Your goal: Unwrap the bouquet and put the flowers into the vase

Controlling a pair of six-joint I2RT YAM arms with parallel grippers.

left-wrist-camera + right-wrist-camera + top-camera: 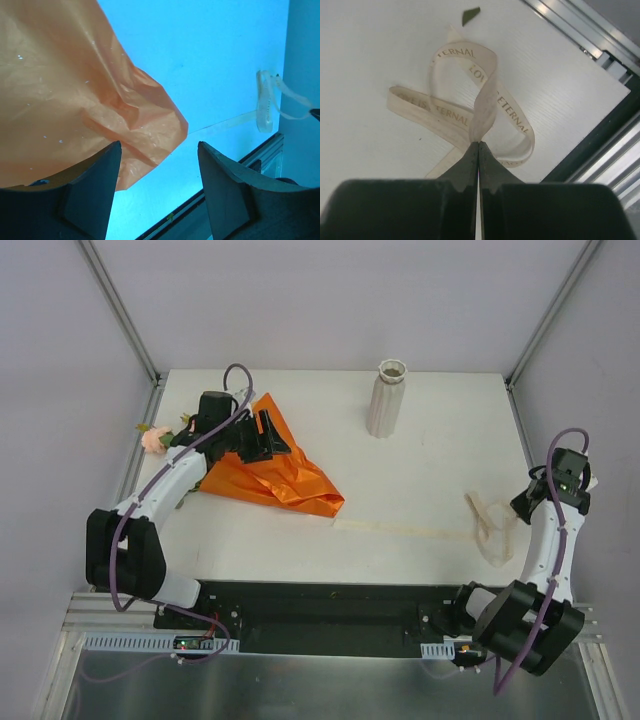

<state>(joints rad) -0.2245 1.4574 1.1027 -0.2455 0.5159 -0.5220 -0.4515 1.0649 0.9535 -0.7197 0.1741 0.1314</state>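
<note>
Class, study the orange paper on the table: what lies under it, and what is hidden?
A pink rose pokes out past the left end of the orange paper, beside the left arm. Anything else beneath, stems or more flowers, is covered by paper and arm.

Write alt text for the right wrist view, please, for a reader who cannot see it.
The right gripper, shut, pinches a cream ribbon printed with ETERNAL. Its loops lie on the white table, with a small green leaf scrap beyond them.
</note>
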